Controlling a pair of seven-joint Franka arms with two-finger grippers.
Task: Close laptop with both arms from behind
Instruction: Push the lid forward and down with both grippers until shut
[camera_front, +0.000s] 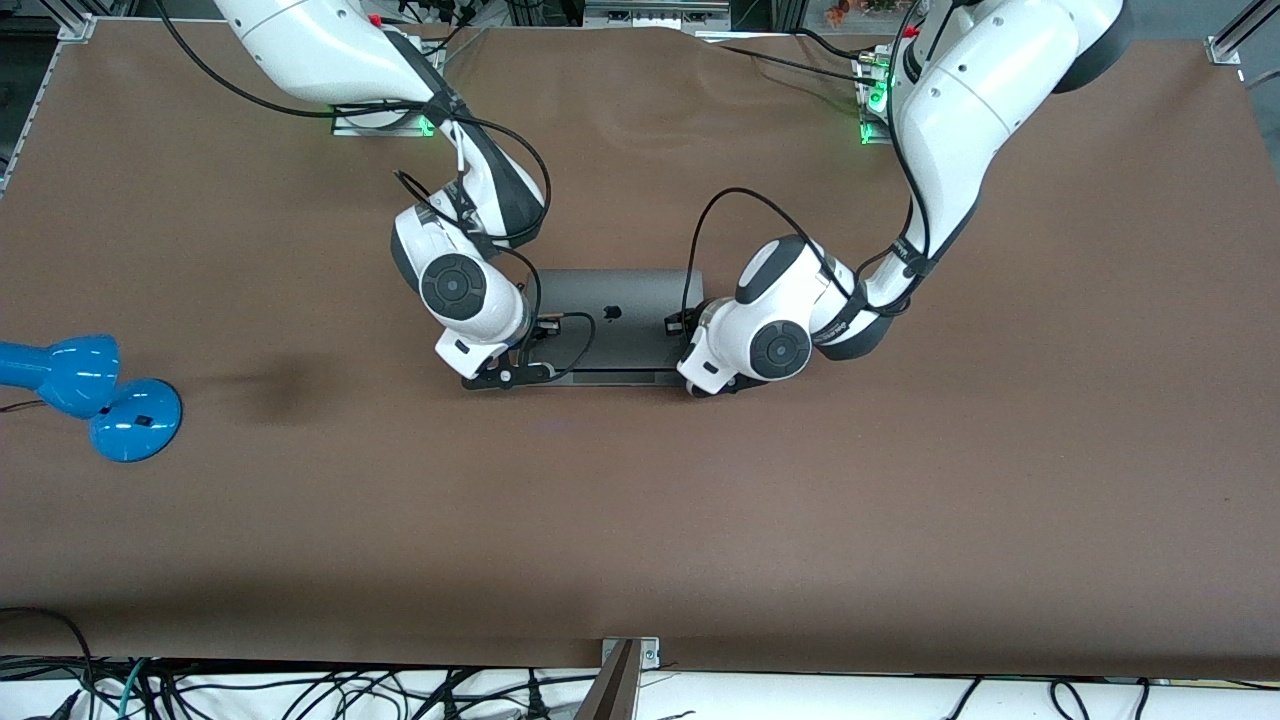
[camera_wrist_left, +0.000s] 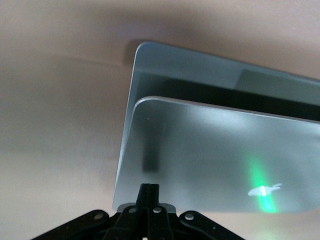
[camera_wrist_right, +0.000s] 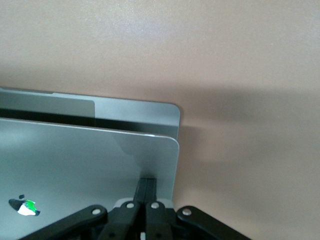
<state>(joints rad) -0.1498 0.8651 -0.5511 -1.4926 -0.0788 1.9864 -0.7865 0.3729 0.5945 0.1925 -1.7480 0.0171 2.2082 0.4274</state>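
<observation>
**Both grippers pressing on a half-lowered laptop lid**

At the right arm's end of the brown table (camera_front: 900, 520) we see a bright blue desk lamp (camera_front: 95, 395) with a round base, well apart from everything else.

Next comes the right arm (camera_front: 470, 190), white with black joint bands. Its black two-finger gripper, the right gripper (camera_wrist_right: 146, 192), has its fingers (camera_wrist_right: 142, 200) pressed together with nothing between them. Their tips touch the back of the lid, close to one corner of it.

In the middle of the table lies the slim space-grey metal laptop (camera_front: 625, 310), with a dark apple logo on its lid. The lid is tilted down over the base but not fully closed; in both wrist views we see a dark gap between the lid edge and the base.

Then comes the left arm (camera_front: 950, 140), also white. Its black gripper, the left gripper (camera_wrist_left: 150, 192), is closed in the same way, holding nothing. The tips rest on the lid near its other corner, and the apple logo lies to the side of them.
</observation>
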